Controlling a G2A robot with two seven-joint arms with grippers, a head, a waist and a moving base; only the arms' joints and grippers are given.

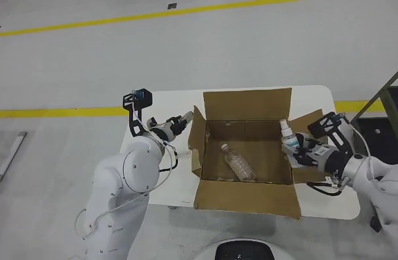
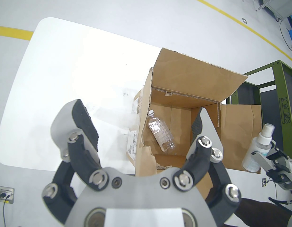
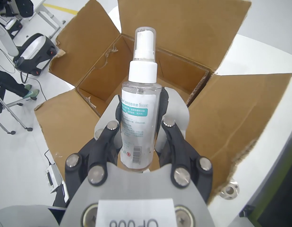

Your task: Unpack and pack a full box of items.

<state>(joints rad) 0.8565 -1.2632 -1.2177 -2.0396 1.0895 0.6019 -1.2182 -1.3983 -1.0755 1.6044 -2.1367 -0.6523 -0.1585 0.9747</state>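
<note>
An open cardboard box [image 1: 247, 104] stands on the white table [image 1: 166, 104] with its flaps spread. On its floor lies a clear plastic bottle [image 1: 237, 162] [image 2: 160, 133]. My right gripper [image 1: 297, 148] [image 3: 140, 109] is shut on a clear spray bottle [image 1: 287, 134] [image 3: 140, 95] with a white cap, held upright over the box's right edge. The left wrist view shows that spray bottle [image 2: 258, 148] beyond the box. My left gripper [image 1: 184, 119] [image 2: 141, 121] hangs open and empty over the table just left of the box.
A green metal cart [image 1: 393, 110] [image 2: 278, 95] stands right of the table. The box [image 3: 183, 19] has torn flap edges. Bare table top [image 2: 65, 72] lies left of the box. Yellow floor lines run behind the table.
</note>
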